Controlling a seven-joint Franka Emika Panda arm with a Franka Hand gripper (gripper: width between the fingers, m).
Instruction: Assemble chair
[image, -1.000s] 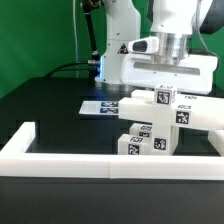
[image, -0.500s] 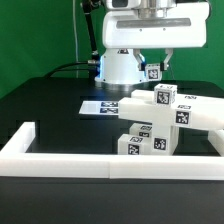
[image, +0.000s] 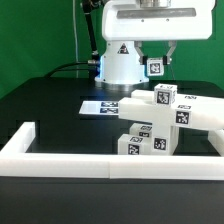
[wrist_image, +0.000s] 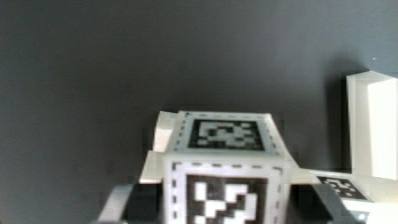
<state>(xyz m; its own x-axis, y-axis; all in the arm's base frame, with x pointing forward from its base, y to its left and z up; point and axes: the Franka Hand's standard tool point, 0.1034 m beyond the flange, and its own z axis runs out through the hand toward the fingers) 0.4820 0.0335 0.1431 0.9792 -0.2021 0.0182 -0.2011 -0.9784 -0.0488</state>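
Observation:
In the exterior view my gripper (image: 155, 68) hangs high above the table, shut on a small white tagged chair part (image: 155, 67). Below it, towards the exterior view's right, stands the partly joined chair (image: 165, 120), a cluster of white tagged blocks. In the wrist view the held part (wrist_image: 222, 165) fills the space between my dark fingers (wrist_image: 135, 200), with its tagged faces showing. A white edge of another part (wrist_image: 374, 115) shows at the side over the black table.
The marker board (image: 100, 106) lies flat on the black table behind the chair. A long white border wall (image: 60, 160) runs along the front and turns back at the exterior view's left. The robot base (image: 120, 65) stands at the back.
The arm has risen from low behind the chair to well above it, carrying the small white part. The chair blocks on the table have not moved.

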